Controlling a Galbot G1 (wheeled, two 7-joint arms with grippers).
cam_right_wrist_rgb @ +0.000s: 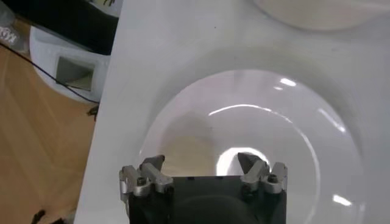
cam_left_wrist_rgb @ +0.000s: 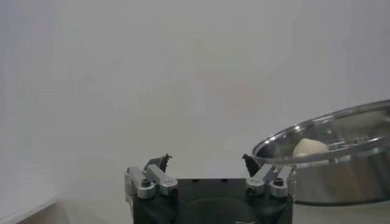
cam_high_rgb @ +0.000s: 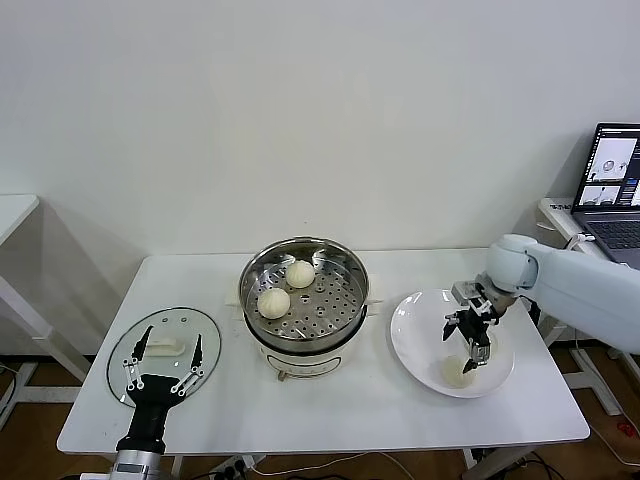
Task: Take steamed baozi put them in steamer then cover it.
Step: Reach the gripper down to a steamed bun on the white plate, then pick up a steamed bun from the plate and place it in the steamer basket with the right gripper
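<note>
Two baozi (cam_high_rgb: 286, 288) in steamer (cam_high_rgb: 345, 270); right claw (cam_high_rgb: 472, 343) spread, angled down over plate (cam_high_rgb: 410, 345); left claw (cam_high_rgb: 165, 357) spread, parked over cover (cam_high_rgb: 205, 330).

Laptop (cam_high_rgb: 610, 190) on the far right cut off by the head view's edge, screen content too small to read. Right arm's upper part running out of frame at that same edge. One steamed baozi (cam_high_rgb: 455, 372) on the white plate (cam_high_rgb: 415, 345) partly covered by the right gripper (cam_high_rgb: 468, 335). In the left wrist view, steamer (cam_left_wrist_rgb: 341, 164) cut by the edge, only part of one bun (cam_left_wrist_rgb: 309, 148) visible over its rim.
</note>
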